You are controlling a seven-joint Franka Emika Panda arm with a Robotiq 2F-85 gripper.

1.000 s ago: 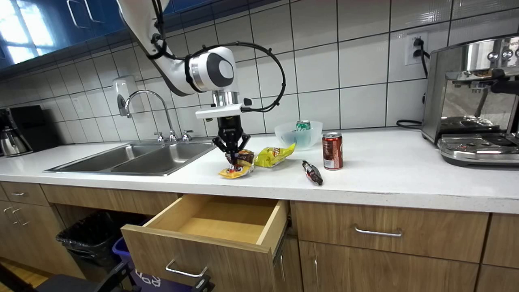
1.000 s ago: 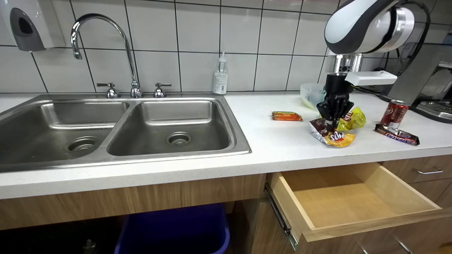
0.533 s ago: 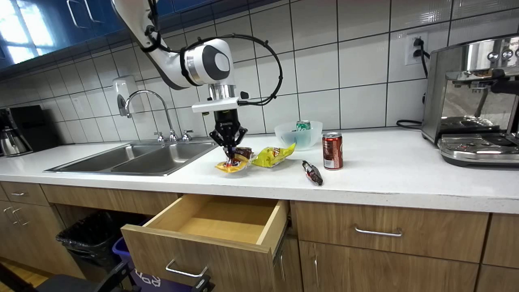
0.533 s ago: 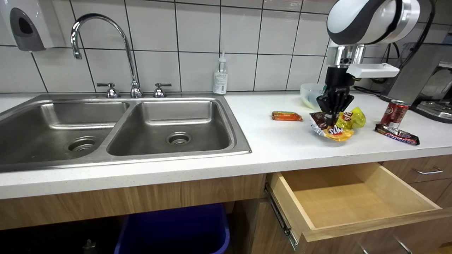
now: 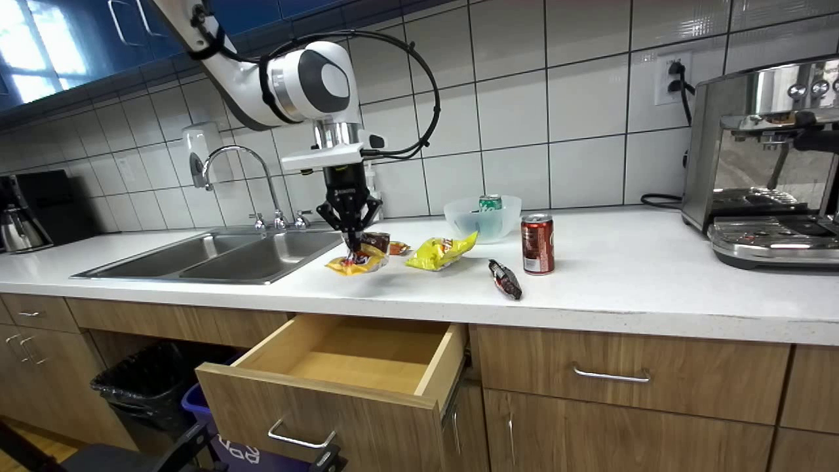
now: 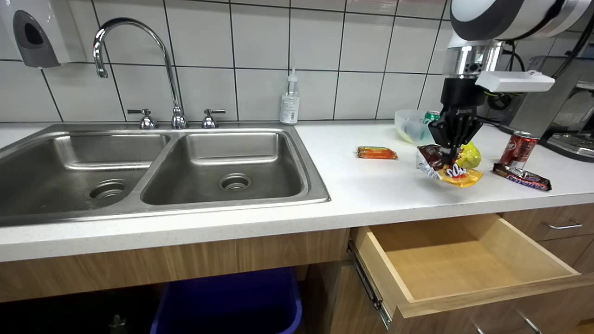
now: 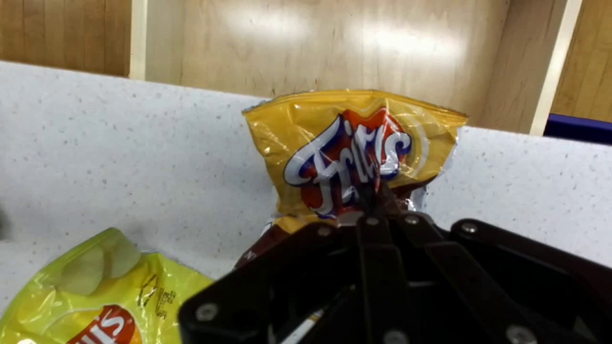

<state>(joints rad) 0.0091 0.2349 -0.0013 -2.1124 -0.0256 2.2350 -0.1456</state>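
Above and behind the open drawer [image 5: 367, 367], the gripper [image 5: 354, 244] holds the Fritos bag [image 7: 354, 153] pinched in its narrow-set jaws, just clear of the countertop [image 5: 623, 275]. Farther back from the drawer, a yellow-green bag [image 5: 440, 254] rests on the countertop.

The pale, dark-grouted tile wall [image 5: 586, 98] stretches right across this kitchen, and up top the glossy blue cabinets [image 5: 105, 65] throw back a bright, pane-split glare [image 5: 56, 39]! Below runs the speckled white countertop [image 5: 623, 275] with a double-bowl stainless-steel sink [image 6: 152, 171] let into it, wood-grain base cabinets [image 5: 629, 426] lined up underneath, and there's a drawer [image 5: 367, 357] standing open. Down low, planked wood flooring [image 7: 62, 36] shows, and in the wrist view soft patches of light [image 7: 406, 40] gleam on the drawer's bottom.
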